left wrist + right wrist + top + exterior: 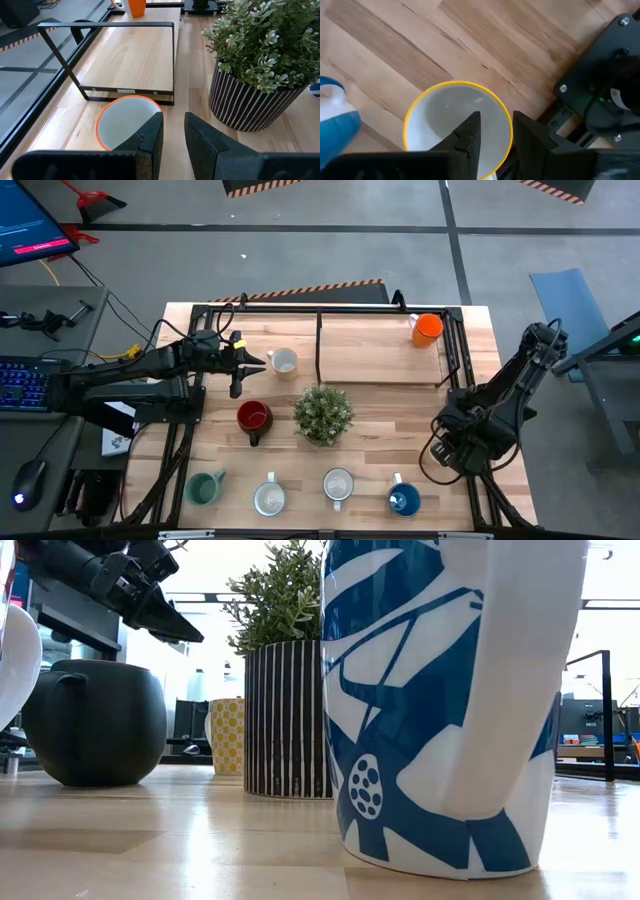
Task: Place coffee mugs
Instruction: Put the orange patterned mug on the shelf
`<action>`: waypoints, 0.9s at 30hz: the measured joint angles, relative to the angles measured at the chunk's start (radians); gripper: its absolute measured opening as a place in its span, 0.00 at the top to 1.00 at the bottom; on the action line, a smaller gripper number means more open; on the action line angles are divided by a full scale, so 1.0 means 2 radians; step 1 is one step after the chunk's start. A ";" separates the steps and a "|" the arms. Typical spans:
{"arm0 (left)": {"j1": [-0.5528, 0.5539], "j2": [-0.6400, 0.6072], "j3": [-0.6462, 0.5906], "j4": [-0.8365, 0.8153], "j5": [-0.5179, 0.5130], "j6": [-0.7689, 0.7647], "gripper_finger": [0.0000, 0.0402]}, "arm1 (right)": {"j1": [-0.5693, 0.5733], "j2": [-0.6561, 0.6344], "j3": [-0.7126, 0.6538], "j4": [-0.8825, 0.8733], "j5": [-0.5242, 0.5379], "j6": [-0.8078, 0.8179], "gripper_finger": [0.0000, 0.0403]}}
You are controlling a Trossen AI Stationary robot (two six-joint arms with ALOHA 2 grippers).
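Note:
My left gripper [255,365] hangs over the table's far left, narrowly open and empty, just above and beside a white mug with an orange rim [122,122], which stands on the table [284,361]. My right gripper [455,442], near the table's right edge, is part open above a white mug with a yellow rim [445,115]; the arm hides this mug in the high view. A red mug [253,417] stands left of the plant. A green mug [205,487], a white mug [269,498], a cream mug [338,483] and a blue mug [404,499] stand along the near edge. An orange mug [427,329] stands on the raised board. My right gripper holds nothing; it is above the yellow-rimmed mug. The fingers come from above, pointing down. The mug's mouth faces up; whether its base rests on the table I cannot tell.
A spiky potted plant in a striped pot [322,413] stands mid-table. A black metal frame [320,310] with a wooden board [380,345] fills the far side. The blue mug [337,125] is close to the yellow-rimmed mug.

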 joint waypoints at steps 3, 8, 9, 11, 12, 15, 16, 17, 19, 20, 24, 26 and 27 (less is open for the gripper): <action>0.000 0.000 0.000 0.000 0.000 0.000 0.83 | 0.000 0.008 0.000 0.004 -0.001 -0.002 0.77; 0.000 0.000 0.000 0.000 0.000 0.000 0.83 | 0.000 0.021 0.000 0.001 -0.009 0.003 0.77; 0.000 0.000 0.000 0.000 0.000 0.000 0.83 | 0.000 0.024 0.000 -0.004 -0.009 0.007 0.77; 0.000 0.000 0.000 0.000 0.000 0.000 0.83 | 0.000 0.031 0.000 -0.016 -0.009 0.013 0.77; 0.000 0.000 0.000 0.000 0.000 0.000 0.83 | 0.000 0.034 0.000 -0.021 -0.009 0.014 0.77; 0.000 0.000 0.000 0.000 0.000 0.000 0.83 | 0.000 0.040 0.000 -0.025 -0.009 0.015 0.77; 0.000 0.000 0.000 0.000 0.000 0.000 0.83 | 0.000 0.042 0.000 -0.024 -0.009 0.015 0.77; 0.000 0.000 0.000 0.000 0.000 0.000 0.83 | 0.000 0.042 0.000 -0.024 -0.011 0.015 0.77; 0.000 0.000 0.000 0.000 0.000 0.000 0.83 | 0.000 0.042 0.000 -0.018 -0.020 0.015 0.77; 0.000 0.000 0.000 0.000 0.000 0.000 0.83 | 0.000 0.042 0.000 -0.015 -0.026 0.015 0.77; 0.000 0.000 0.000 0.000 0.000 0.000 0.83 | 0.000 0.042 0.000 -0.011 -0.047 0.016 0.77; 0.000 0.000 0.000 0.000 0.000 0.000 0.83 | 0.000 0.042 0.000 -0.011 -0.048 0.017 0.77; 0.000 0.000 0.000 0.000 0.000 0.000 0.83 | 0.000 0.042 0.000 -0.011 -0.048 0.020 0.77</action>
